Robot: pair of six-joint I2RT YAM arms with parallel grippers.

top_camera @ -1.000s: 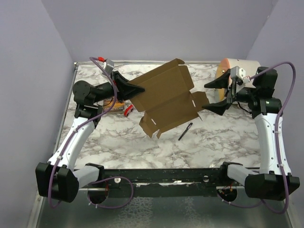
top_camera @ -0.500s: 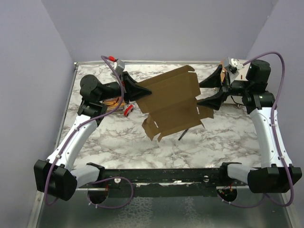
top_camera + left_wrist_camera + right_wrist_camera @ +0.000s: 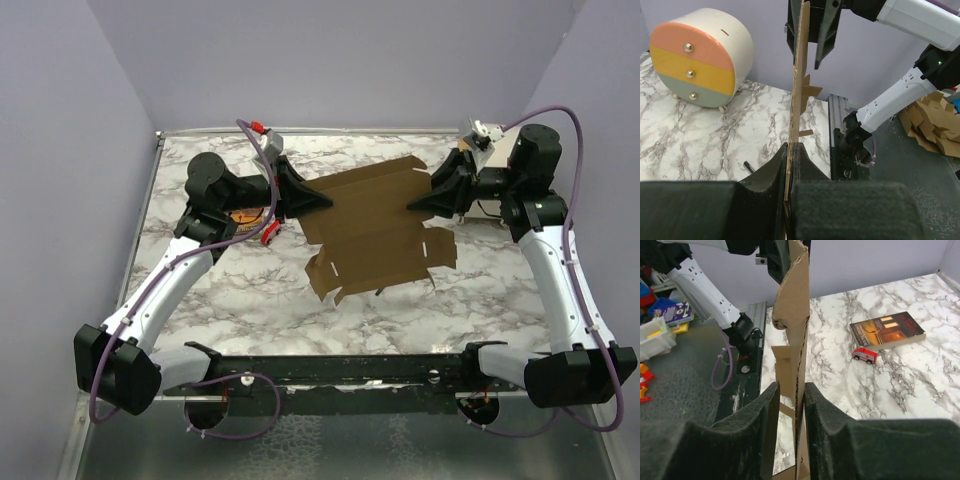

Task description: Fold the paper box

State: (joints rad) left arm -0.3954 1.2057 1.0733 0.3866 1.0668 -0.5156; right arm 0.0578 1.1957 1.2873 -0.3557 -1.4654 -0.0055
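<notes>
Item: paper box [image 3: 375, 225], unfolded flat sheet, held above marble table [image 3: 480, 290] btwn your two arms; L gripper [image 3: 318, 200] clamped on its left edge; R gripper [image 3: 418, 203] closing on its right edge; book [image 3: 887, 330] and red toy car [image 3: 864, 355] on tabletop, side by side.

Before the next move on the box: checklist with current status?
1. Left gripper shut on paper box edge: ok.
2. Right gripper shut on the opposite edge: not ok, still closing.
3. Sheet held up between both arms, above the table: ok.
4. Any panel folded: not ok, the sheet is flat.
5. Space under the sheet free: not ok, a pen lies there.
6. Toy car and book beside the sheet, not under it: ok.
</notes>
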